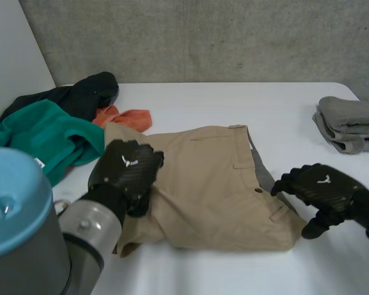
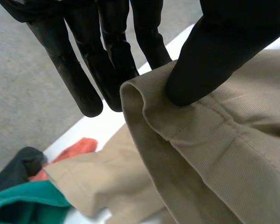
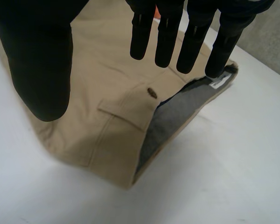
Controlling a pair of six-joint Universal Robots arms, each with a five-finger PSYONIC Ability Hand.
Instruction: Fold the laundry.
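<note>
Left hand [image 2: 214, 51] pinches trousers [image 2: 224, 158] edge.

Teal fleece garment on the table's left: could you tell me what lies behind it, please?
A black garment lies bunched behind the teal fleece garment, with a crumpled orange cloth beside it. How far either runs beneath the fleece is hidden.

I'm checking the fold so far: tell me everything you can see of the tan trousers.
The tan trousers look like woven twill, lying folded on the white table, waist toward the right hand, which is open beside it. A pocket flap, a button and grey lining show. The left hand pinches a raised fold of their edge.
</note>
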